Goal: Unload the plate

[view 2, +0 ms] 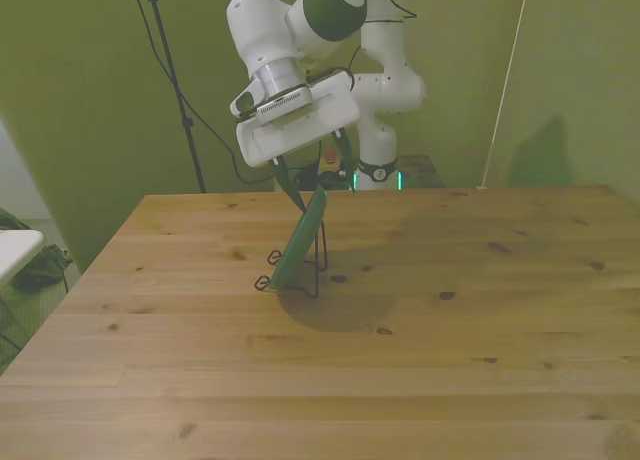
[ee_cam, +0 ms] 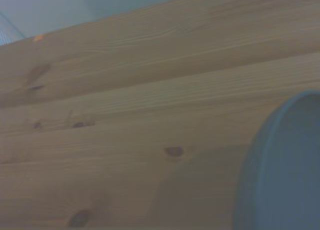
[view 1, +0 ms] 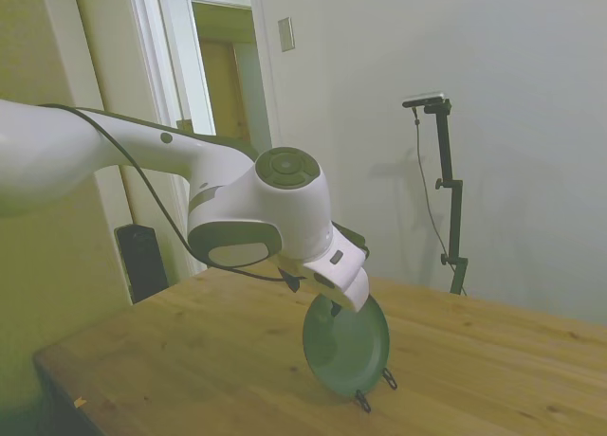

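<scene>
Standing almost upright, the green plate (view 2: 301, 238) leans in a thin black wire stand (view 2: 312, 273) on the wooden table (view 2: 480, 330), a little left of the centre of the front view. In the side view the plate (view 1: 346, 344) is in the lower middle of the frame, and its round face is turned to the camera. The gripper (view 2: 315, 177) hangs tilted just above the top rim of the plate. Its two dark fingers (view 2: 287, 188) are spread apart, one at each side of the rim, and they grasp nothing. The wrist view shows a blurred part of the plate (ee_cam: 285, 170) at its lower right, with the table boards (ee_cam: 125, 115) behind.
</scene>
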You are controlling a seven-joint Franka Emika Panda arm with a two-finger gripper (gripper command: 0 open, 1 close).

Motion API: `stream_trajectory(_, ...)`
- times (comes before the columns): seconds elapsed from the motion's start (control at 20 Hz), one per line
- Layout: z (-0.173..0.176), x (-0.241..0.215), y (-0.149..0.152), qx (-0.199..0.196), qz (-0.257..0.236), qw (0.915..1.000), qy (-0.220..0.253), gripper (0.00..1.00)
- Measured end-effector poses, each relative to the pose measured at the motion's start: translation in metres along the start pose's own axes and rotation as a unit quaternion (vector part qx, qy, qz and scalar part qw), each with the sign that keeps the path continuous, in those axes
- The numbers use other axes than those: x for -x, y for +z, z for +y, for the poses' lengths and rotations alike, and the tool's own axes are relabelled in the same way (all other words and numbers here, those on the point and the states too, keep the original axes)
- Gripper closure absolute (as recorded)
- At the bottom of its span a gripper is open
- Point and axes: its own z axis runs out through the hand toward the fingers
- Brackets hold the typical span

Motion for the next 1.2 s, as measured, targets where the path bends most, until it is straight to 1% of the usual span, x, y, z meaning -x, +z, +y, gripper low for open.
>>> stream_trajectory(0.65,0.002,-0.004,0.009,0.005,-0.023,0.9997,0.011,1.00)
stream_trajectory(1.2,-0.002,-0.009,0.013,0.005,-0.023,0.9997,0.009,1.00)
